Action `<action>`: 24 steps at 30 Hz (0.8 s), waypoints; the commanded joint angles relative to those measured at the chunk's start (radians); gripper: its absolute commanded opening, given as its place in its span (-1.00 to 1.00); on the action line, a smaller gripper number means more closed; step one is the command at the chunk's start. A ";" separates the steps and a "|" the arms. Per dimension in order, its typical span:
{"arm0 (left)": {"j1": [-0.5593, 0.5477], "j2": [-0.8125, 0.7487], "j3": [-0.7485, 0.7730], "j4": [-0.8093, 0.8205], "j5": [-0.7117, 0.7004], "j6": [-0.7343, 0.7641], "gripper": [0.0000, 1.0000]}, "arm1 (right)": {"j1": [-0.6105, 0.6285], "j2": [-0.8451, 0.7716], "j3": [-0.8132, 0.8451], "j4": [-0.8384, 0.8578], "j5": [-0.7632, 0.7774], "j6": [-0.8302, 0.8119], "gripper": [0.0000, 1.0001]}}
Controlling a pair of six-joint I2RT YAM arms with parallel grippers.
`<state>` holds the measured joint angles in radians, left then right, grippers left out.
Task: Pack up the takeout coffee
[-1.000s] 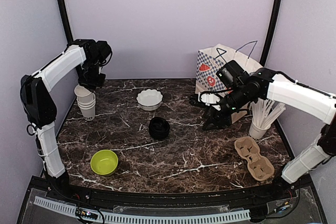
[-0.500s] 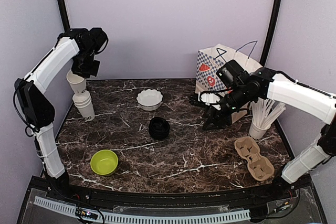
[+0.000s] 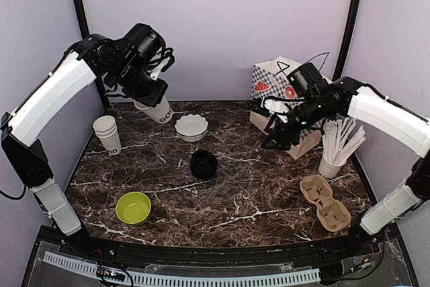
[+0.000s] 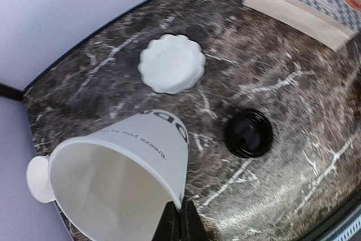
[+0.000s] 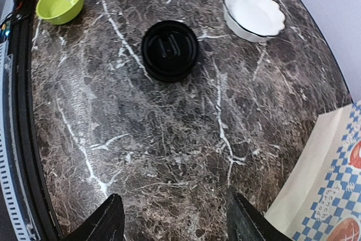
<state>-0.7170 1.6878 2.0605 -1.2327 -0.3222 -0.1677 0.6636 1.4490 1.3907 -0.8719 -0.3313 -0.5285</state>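
Cup-fetching step, I'd say: left gripper [image 4: 180, 213] pinches a lidless cup [image 4: 152, 145] by its rim, tilted in the air over the table's [image 3: 255, 193] far-left part, right gripper [image 5: 172, 213] hangs spread and empty near the bag [image 3: 265, 82], so next the cup needs standing upright by the lids [image 5: 169, 49].

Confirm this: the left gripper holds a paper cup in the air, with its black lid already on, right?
No lid: the left gripper holds the paper cup in the air open-mouthed; the black lid lies on the table, per the left wrist view.
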 commanded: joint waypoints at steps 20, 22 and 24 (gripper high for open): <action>-0.566 0.064 -0.450 0.322 0.183 0.275 -1.00 | -0.149 -0.130 -0.054 0.139 0.067 0.108 0.26; -0.571 0.089 -0.450 0.339 0.195 0.289 -1.00 | -0.149 -0.130 -0.061 0.144 0.066 0.107 0.26; -0.571 0.112 -0.453 0.354 0.207 0.305 -1.00 | -0.150 -0.131 -0.068 0.145 0.057 0.103 0.26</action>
<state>-1.2823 1.7832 1.6184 -0.9424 -0.1268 0.0799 0.5205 1.3338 1.3422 -0.7715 -0.2646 -0.4316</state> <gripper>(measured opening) 0.016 0.629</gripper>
